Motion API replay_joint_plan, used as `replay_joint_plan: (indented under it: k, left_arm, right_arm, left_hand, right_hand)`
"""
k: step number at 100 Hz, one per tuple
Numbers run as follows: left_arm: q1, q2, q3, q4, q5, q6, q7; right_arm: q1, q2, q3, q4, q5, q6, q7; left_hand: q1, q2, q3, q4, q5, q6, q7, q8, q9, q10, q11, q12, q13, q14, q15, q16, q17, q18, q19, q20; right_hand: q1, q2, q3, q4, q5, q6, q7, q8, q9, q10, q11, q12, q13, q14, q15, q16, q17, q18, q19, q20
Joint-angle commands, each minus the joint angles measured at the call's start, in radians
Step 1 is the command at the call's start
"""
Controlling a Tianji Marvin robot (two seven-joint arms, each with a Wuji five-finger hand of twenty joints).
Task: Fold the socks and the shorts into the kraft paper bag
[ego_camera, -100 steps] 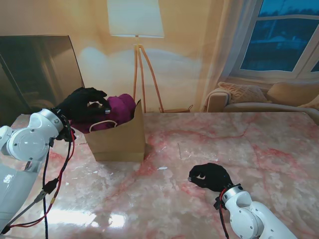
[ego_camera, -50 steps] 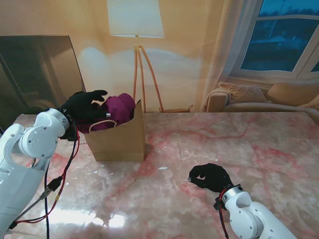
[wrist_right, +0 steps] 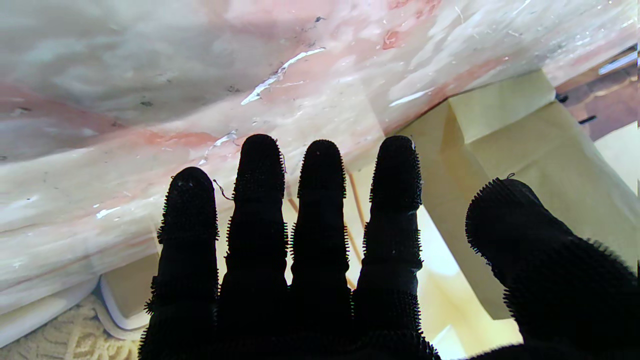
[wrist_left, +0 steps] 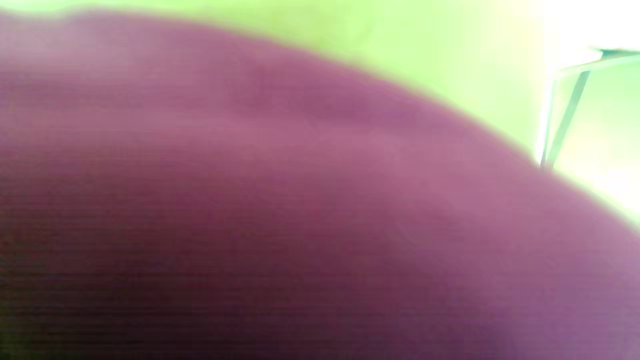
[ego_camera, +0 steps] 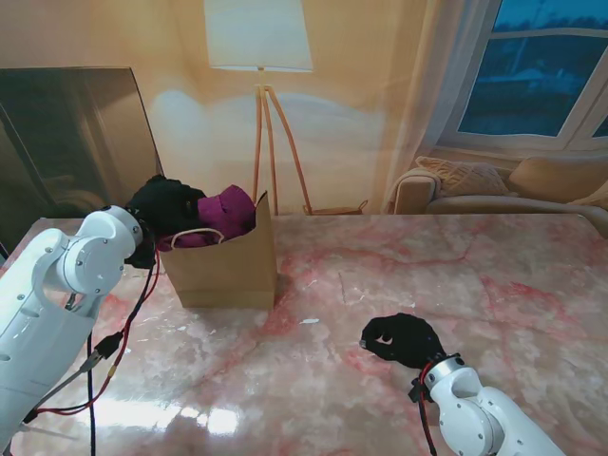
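Pink-veined marble table [ego_camera: 380, 266], kraft paper bag [ego_camera: 228, 268] standing upright (left of centre)

Blurred magenta cloth [wrist_left: 280, 210] fills almost the whole left wrist view, too soft to tell shorts from socks. In the stand's view, the black-gloved left hand [ego_camera: 163, 211] sits at the far left rim of the brown kraft paper bag [ego_camera: 228, 266], its fingers hidden behind the cloth and bag wall, so its grip cannot be read. The white left arm [ego_camera: 57, 313] and white right arm [ego_camera: 475, 418] are cut off by the near edge.
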Motion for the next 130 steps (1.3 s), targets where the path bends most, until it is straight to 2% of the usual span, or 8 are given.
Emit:
replay_joint_plan:
  k: [1,31,70,85,108,121,126,130]
  left_arm:
    - [0.009,-0.018,0.001,0.007,-0.012,0.005,0.051]
    - [0.068,-0.049,-0.054,-0.062,-0.068,0.019,0.196]
    - [0.07,-0.021,-0.061,-0.088,0.058,-0.035,0.101]
    - [0.04,-0.01,-0.03,-0.068,0.128,-0.023,0.053]
    - [-0.007,-0.003,0.032,-0.019,0.233,-0.01,0.033]
    - [-0.019,-0.009,0.064,0.019,0.283,0.006,0.111]
    - [-0.023,-0.011,0.073,0.035,0.315,0.003,0.159]
    - [-0.026,-0.012,0.078,0.045,0.334,-0.007,0.183]
  right_arm:
    - [-0.007,-0.001,0.0,-0.002,0.0,-0.003,0.003]
    - [-0.009,0.0,0.002,-0.003,0.001,-0.003,0.009]
    - [-0.002,0.0,-0.011,-0.003,0.002,-0.005,0.009]
    - [-0.004,0.001,-0.005,-0.007,0.0,-0.002,0.014]
    - [-0.002,0.001,-0.002,-0.006,0.0,-0.003,0.017]
    - [-0.004,0.002,0.001,-0.006,0.0,-0.005,0.019]
    - [-0.005,0.002,0.003,-0.007,0.0,-0.005,0.019]
    - [-0.005,0.001,0.004,-0.007,0.0,-0.005,0.018]
  left_hand:
    - [0.108,-0.004,0.067,0.005,0.069,-0.152,0.209,0.07,0.007,-0.045,-0.033,-0.058,-0.003,-0.016,0.02,0.002,-0.005,-0.014,0.01,0.049]
    - [0.154,0.021,0.083,-0.001,0.076,-0.193,0.26,0.111,0.007,-0.033,-0.102,-0.231,-0.019,-0.039,0.022,-0.087,-0.005,-0.031,0.018,0.083]
    - [0.085,0.092,-0.007,0.013,0.187,-0.056,0.155,-0.177,-0.018,-0.028,-0.164,-0.36,-0.049,-0.045,-0.015,-0.177,0.005,-0.034,-0.021,0.004]
    - [0.04,0.183,-0.14,0.015,0.177,0.017,0.093,-0.253,-0.05,-0.013,-0.183,-0.388,-0.077,-0.051,-0.032,-0.198,0.006,-0.04,-0.024,-0.013]
    - [0.047,0.157,-0.143,0.015,0.21,-0.041,0.147,-0.275,-0.044,-0.016,-0.18,-0.399,-0.057,-0.037,-0.025,-0.187,0.002,-0.031,-0.008,0.001]
    - [0.023,0.023,-0.142,-0.028,0.147,-0.081,0.307,-0.124,-0.037,-0.003,-0.173,-0.391,-0.051,-0.026,-0.019,-0.187,-0.004,-0.015,0.006,0.031]
    - [-0.086,-0.041,0.002,-0.072,0.061,-0.032,0.258,0.015,-0.039,0.007,-0.17,-0.378,-0.045,-0.022,-0.017,-0.188,-0.008,-0.005,0.013,0.064]
    - [-0.167,-0.047,0.092,-0.039,-0.005,0.001,0.249,0.1,-0.046,0.008,-0.171,-0.372,-0.045,-0.02,-0.016,-0.19,-0.01,-0.001,0.017,0.081]
  right_hand:
    - [-0.03,0.028,-0.022,0.063,0.021,-0.017,0.013,0.001,0.031,0.005,0.018,0.007,0.005,0.011,0.031,0.025,-0.004,0.013,0.036,0.007]
    - [-0.031,0.027,-0.024,0.063,0.02,-0.02,0.013,0.001,0.03,0.004,0.017,0.007,0.004,0.01,0.03,0.025,-0.005,0.013,0.036,0.007]
    - [-0.032,0.03,-0.026,0.067,0.017,-0.021,0.01,0.004,0.02,0.006,0.013,0.005,-0.005,0.01,0.024,0.022,-0.008,0.014,0.034,0.007]
    - [-0.032,0.029,-0.027,0.066,0.017,-0.022,0.011,0.004,0.017,0.007,0.012,0.005,-0.008,0.009,0.022,0.021,-0.008,0.013,0.034,0.007]
    - [-0.032,0.03,-0.027,0.067,0.018,-0.02,0.01,0.006,0.013,0.006,0.011,0.004,-0.012,0.008,0.02,0.02,-0.009,0.015,0.033,0.007]
    - [-0.032,0.031,-0.027,0.068,0.018,-0.019,0.01,0.007,0.013,0.006,0.012,0.005,-0.012,0.008,0.021,0.021,-0.009,0.014,0.033,0.008]
    - [-0.032,0.029,-0.028,0.068,0.018,-0.021,0.009,0.007,0.013,0.004,0.012,0.005,-0.01,0.008,0.021,0.021,-0.009,0.014,0.033,0.008]
    - [-0.032,0.029,-0.028,0.067,0.019,-0.021,0.009,0.007,0.014,0.005,0.012,0.005,-0.01,0.008,0.021,0.021,-0.009,0.014,0.033,0.008]
